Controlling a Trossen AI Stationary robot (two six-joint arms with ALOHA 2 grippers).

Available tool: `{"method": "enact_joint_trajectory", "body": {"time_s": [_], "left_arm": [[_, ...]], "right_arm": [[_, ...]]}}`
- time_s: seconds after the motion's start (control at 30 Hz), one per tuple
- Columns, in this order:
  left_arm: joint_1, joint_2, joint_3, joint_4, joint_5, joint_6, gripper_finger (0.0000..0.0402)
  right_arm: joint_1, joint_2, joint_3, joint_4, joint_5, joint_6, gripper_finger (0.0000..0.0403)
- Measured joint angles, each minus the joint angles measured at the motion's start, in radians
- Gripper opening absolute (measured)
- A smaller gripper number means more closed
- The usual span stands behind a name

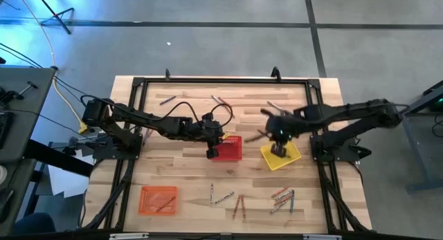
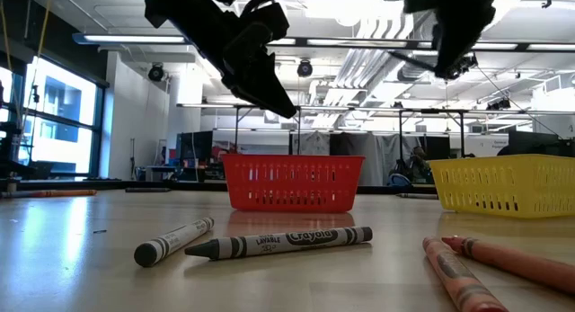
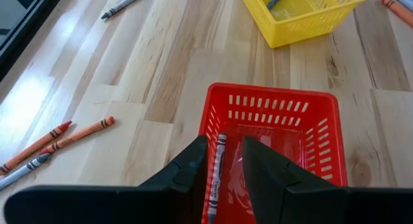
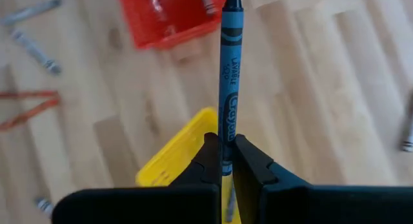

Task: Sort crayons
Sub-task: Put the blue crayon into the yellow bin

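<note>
You're straight above the table (image 1: 180, 178) in the high view. Low view sits at tabletop level, close behind crayons (image 2: 278, 244). Both wrist views look down, close in; all four share the red basket (image 1: 228, 149).

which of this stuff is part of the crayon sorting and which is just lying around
Part of the job:
- blue crayon, held shut in the right gripper over the yellow basket
- grey crayon, below the left gripper's fingers in the red basket
- loose crayons on the table
- orange basket

Just lying about:
- cables beside the table
</note>
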Motion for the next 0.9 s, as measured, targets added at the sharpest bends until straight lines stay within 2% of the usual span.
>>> {"method": "enact_joint_trajectory", "body": {"time_s": [0.13, 0.33, 0.4, 0.57, 0.8, 0.9], "left_arm": [[0.000, 0.000, 0.000, 0.000, 0.009, -0.053, 0.0083], [-0.008, 0.000, 0.000, 0.000, 0.011, -0.114, 0.0083], [-0.015, 0.000, 0.000, 0.000, 0.011, -0.118, 0.0083], [-0.028, 0.000, 0.000, -0.005, 0.012, -0.107, 0.0083], [-0.033, 0.000, 0.000, -0.005, 0.012, -0.076, 0.0083], [-0.032, 0.000, 0.000, -0.004, 0.011, -0.067, 0.0083]], "right_arm": [[0.113, 0.000, 0.000, -0.022, 0.017, 0.043, 0.0004], [0.204, -0.001, -0.012, -0.090, 0.220, 0.183, 0.0005], [0.208, -0.002, -0.056, -0.113, 0.242, 0.232, 0.0005], [0.159, -0.003, -0.200, -0.103, 0.205, 0.276, 0.0005], [0.097, -0.003, -0.322, -0.026, 0.042, 0.330, 0.0005], [0.086, -0.003, -0.342, 0.003, 0.003, 0.331, 0.0005]]}}
